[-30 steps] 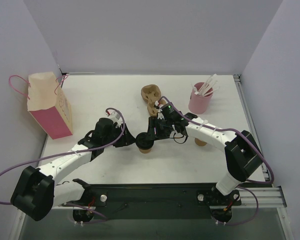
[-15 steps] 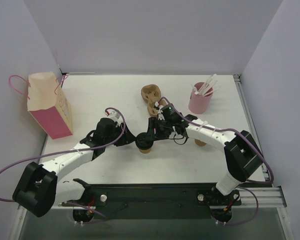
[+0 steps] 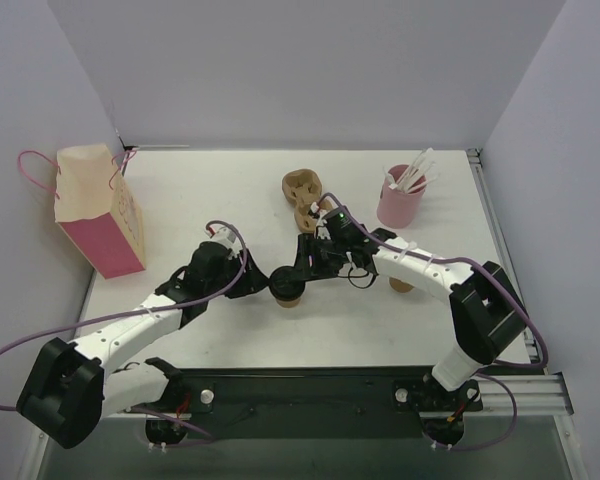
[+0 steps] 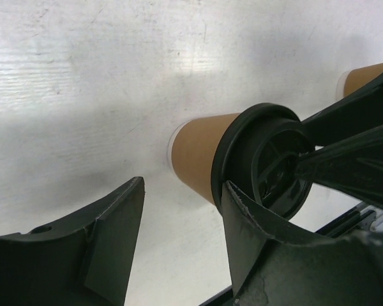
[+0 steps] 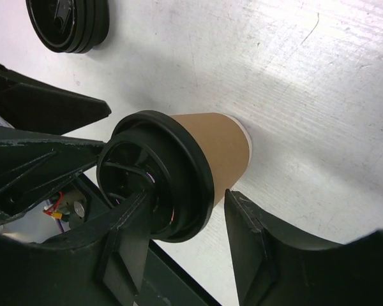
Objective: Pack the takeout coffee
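**Lidded cup (image 3: 290, 291) at the centre of the table (image 3: 230, 190) — light, crushable paper by the look.**
Top: cup stands between left gripper (image 3: 260, 282) and right gripper (image 3: 305, 268), neither gripping. Left wrist: jaws spread, one tip at the lid's rim, the other clear of the cup. Right wrist: jaws spread astride the lid's edge. Best held gently — just under the stiff rim.

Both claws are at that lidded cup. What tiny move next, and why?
Probably close the right gripper on the lidded cup: its open fingers straddle the lid's edge, the black lid looks seated, and the left gripper is open too, so nothing holds it.
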Available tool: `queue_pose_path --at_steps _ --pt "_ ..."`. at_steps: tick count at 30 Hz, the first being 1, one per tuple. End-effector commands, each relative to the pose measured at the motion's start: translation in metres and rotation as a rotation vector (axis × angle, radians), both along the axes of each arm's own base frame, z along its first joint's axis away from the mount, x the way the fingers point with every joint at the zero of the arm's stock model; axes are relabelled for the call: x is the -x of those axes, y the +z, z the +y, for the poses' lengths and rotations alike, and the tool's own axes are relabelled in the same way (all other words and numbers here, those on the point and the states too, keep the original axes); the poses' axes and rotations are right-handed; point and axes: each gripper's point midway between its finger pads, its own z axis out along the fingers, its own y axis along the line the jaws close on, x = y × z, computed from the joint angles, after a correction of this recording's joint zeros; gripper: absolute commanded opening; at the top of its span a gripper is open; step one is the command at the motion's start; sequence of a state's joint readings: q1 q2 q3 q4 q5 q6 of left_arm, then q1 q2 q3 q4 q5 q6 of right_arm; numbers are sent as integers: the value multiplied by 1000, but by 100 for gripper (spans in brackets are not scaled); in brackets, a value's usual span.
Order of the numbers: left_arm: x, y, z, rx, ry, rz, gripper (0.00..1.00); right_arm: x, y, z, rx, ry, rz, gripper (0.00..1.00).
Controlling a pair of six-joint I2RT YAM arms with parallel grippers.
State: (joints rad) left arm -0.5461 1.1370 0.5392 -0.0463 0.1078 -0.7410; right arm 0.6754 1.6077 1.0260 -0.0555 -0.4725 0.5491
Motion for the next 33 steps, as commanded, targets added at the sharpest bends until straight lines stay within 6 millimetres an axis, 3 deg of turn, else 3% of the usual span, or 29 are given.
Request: queue_pose_path --at_steps 1,5,10,14,18,24,33 --pt "3 12 22 -126 15 9 62 -7 25 -9 25 -8 -39 49" --pt "-8 39 20 -132 0 -38 65 -16 50 -5 14 -4 -83 55" --pt "-14 75 25 -158 1 -105 70 -16 59 -9 101 -4 -157 62" --pt "-16 105 52 -280 36 -193 72 -12 62 -6 198 2 -222 71" --pt "-1 128 82 -371 49 -284 77 -11 64 3 271 11 -280 74" --pt "18 120 111 -452 85 -331 84 -6 61 12 357 38 -320 77" --pt "18 131 117 -446 113 -375 85 -4 49 22 434 65 -331 81"
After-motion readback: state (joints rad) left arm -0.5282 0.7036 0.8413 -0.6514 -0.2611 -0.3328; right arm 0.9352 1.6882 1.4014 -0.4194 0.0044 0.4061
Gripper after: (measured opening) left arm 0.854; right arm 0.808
